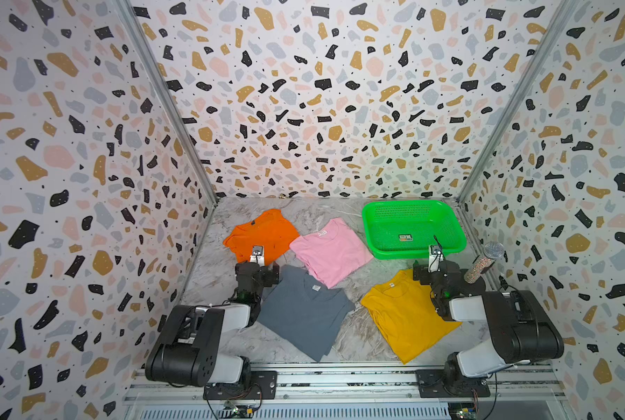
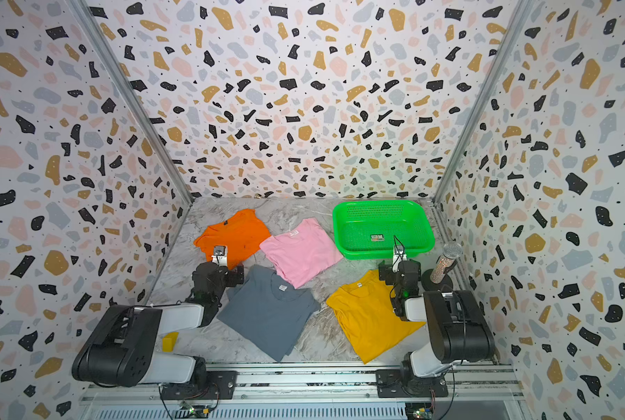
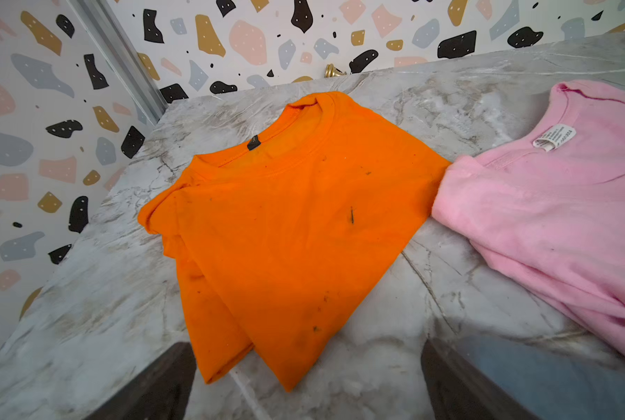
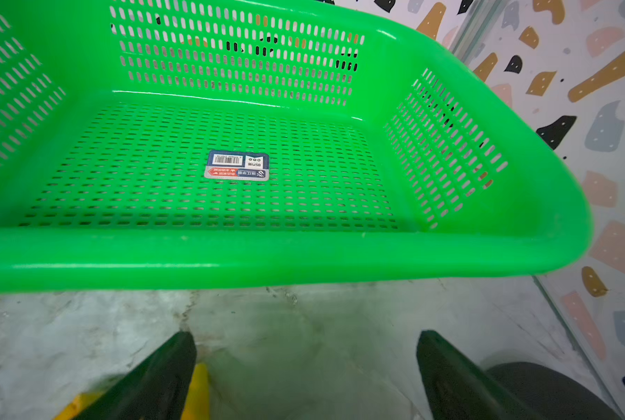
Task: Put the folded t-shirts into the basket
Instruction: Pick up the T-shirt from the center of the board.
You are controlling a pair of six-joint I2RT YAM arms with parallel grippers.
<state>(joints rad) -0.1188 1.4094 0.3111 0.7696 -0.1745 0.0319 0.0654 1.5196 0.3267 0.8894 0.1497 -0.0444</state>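
Nothing's packed yet, I'd say: four shirts [image 1: 303, 316] lie across the tabletop [image 1: 354, 329] at lower mid-frame, the basket [image 1: 387, 211] sits empty just right of centre, left tool [image 3: 307, 367] and right tool [image 4: 307, 349] both gape empty-handed, and next the left one needs to drop onto the orange shirt [image 1: 267, 232].

Folded orange t-shirt [image 1: 263, 232], pink t-shirt [image 1: 331, 251], grey t-shirt [image 1: 303, 316], mustard t-shirt [image 1: 405, 316] lying flat, green basket [image 1: 405, 210] far right

One green basket [image 1: 402, 211] holds one sticker [image 1: 406, 238]. Outside the basket lie one orange t-shirt [image 1: 263, 232], one pink t-shirt [image 1: 331, 251], one grey t-shirt [image 1: 303, 316] and one yellow t-shirt [image 1: 409, 316], four in all. One microphone [image 1: 483, 262] stands just beside the basket. One small yellow block [image 2: 169, 341] sits well apart from it.
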